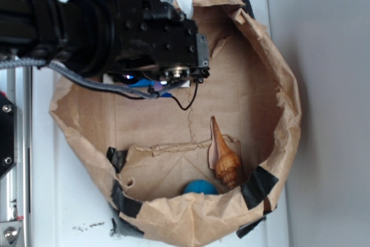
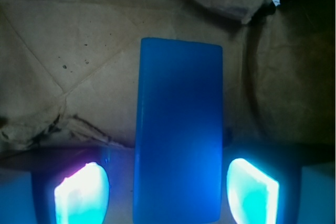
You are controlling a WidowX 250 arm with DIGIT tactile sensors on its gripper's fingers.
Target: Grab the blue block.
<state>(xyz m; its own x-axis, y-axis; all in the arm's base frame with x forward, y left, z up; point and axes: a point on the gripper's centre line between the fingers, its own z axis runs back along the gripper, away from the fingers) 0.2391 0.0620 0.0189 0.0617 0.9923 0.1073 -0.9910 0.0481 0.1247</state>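
Gripper [image 2: 167,190]: spread wide, fingers [image 2: 81,195] either side of the slab, gaps showing, nothing held.
Blue block [image 2: 178,129]: flat on paper bag [image 1: 272,85] floor, near its far-left wall.

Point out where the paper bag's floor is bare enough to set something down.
Bare floor lies mid-bag, between the end effector and the shell. Crowded: the near end, with shell and blue ball, and under the end effector, which straddles the blue block.
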